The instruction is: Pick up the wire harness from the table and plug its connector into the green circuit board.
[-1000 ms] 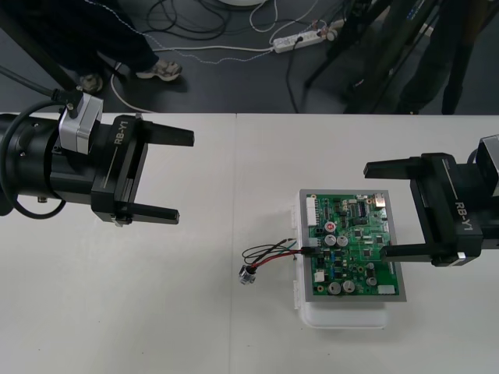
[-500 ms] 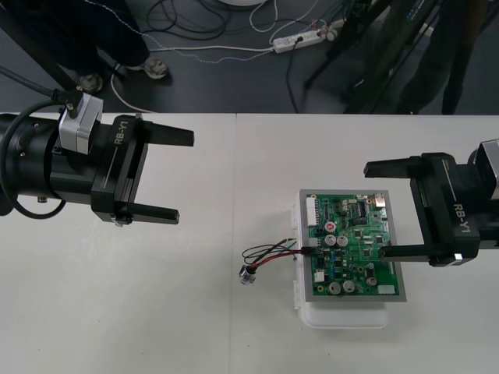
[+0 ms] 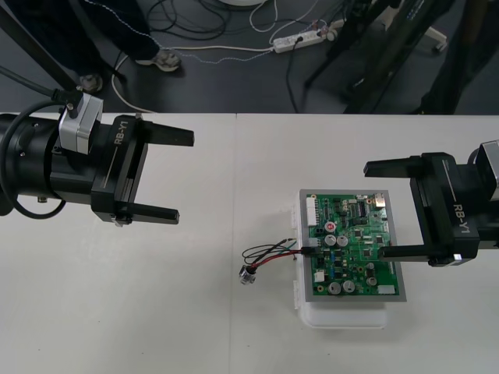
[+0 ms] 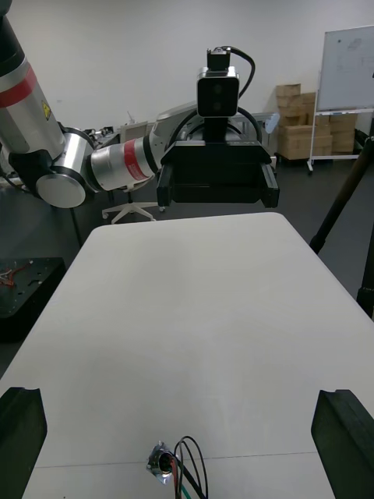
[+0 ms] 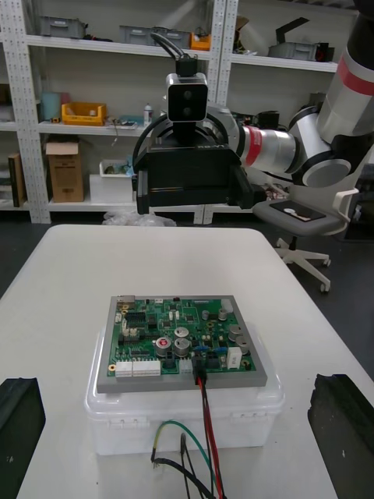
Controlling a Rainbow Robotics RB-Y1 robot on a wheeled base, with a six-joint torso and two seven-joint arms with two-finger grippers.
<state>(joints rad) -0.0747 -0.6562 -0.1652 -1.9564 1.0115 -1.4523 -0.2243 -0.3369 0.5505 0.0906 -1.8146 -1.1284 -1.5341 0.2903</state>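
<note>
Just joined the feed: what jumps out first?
The green circuit board on its white base, right of centre, with the wire harness apparently plugged into its left edge, its socket lying on the table. Both grippers stand open: left gripper at the left, right gripper over the board's right side.

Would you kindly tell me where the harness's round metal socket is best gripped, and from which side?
Probably the socket across its round body, from above with the left gripper: it lies free on the table, its wires trailing away towards the green circuit board, so the left side is open.
</note>
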